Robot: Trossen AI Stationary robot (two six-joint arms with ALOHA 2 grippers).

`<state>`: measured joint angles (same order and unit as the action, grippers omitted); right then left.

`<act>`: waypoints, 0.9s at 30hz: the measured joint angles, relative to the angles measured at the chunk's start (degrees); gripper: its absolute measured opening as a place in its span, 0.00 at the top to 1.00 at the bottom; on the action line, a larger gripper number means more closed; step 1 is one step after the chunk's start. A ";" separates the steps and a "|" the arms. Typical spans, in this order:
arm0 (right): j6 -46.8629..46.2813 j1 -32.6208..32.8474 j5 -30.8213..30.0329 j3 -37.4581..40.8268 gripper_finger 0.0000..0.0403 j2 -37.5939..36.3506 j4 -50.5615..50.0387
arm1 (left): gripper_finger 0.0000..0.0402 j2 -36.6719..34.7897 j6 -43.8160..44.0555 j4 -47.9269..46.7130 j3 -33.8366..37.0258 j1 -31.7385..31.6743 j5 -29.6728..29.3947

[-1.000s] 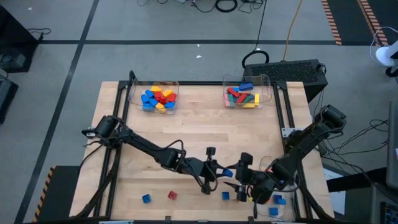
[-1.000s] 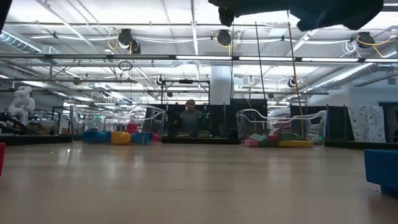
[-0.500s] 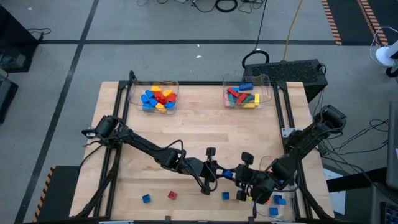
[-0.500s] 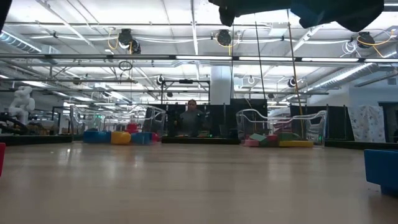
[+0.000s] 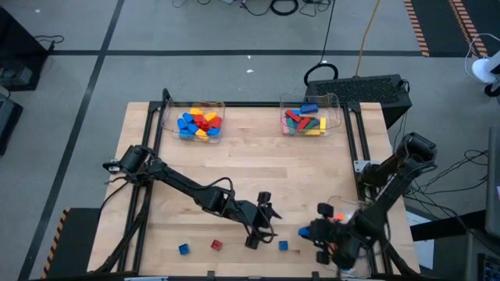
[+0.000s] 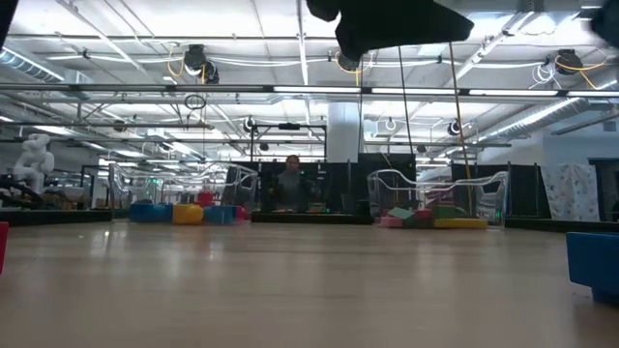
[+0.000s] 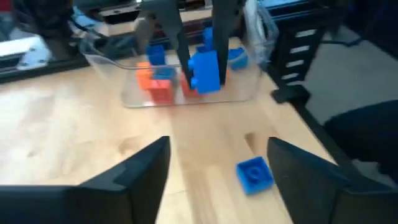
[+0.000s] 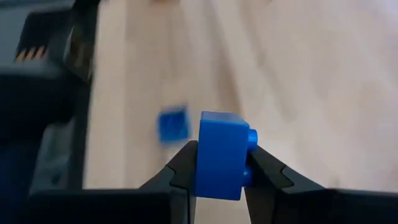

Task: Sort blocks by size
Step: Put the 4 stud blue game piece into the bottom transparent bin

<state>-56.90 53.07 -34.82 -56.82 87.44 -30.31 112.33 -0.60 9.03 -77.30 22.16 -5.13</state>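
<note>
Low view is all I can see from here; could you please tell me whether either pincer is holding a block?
Observer: Yes, the right pincer is shut on a blue block, near the table's front edge, right of centre.
Operator: Thank you. And the left pincer?
Observer: The left pincer is open and empty, with a small blue block lying on the wood just ahead of it.
Operator: Are any other loose blocks left?
Observer: A red block and a far-left blue block lie along the front edge.
</note>
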 joint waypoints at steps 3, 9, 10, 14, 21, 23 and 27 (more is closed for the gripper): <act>-4.09 2.96 5.70 -1.54 0.82 -0.31 -4.60 | 0.27 0.79 0.06 -0.01 0.00 0.52 0.99; -9.05 7.93 10.04 -9.71 0.82 -0.42 -15.55 | 0.23 3.21 0.25 2.85 0.02 1.32 1.03; -10.33 8.76 10.51 -11.24 0.82 -0.43 -17.45 | 0.23 3.77 0.29 3.66 0.02 1.37 1.02; -17.79 11.91 15.07 -13.64 0.82 -0.48 -24.01 | 0.23 6.49 0.31 7.82 0.02 1.61 1.18; -34.94 15.08 22.33 -5.63 0.82 -0.41 -25.53 | 0.23 10.33 0.56 11.70 0.02 2.06 2.13; -38.54 15.30 24.12 -2.73 0.82 -0.41 -23.88 | 0.23 10.51 2.28 11.64 0.04 2.24 2.09; -42.69 15.30 24.77 2.53 0.79 -0.41 -19.71 | 0.23 11.48 6.32 13.17 0.02 2.24 1.49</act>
<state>-99.60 68.37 -10.04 -54.29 87.02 -50.01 123.81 5.72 22.20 -77.27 24.40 -3.64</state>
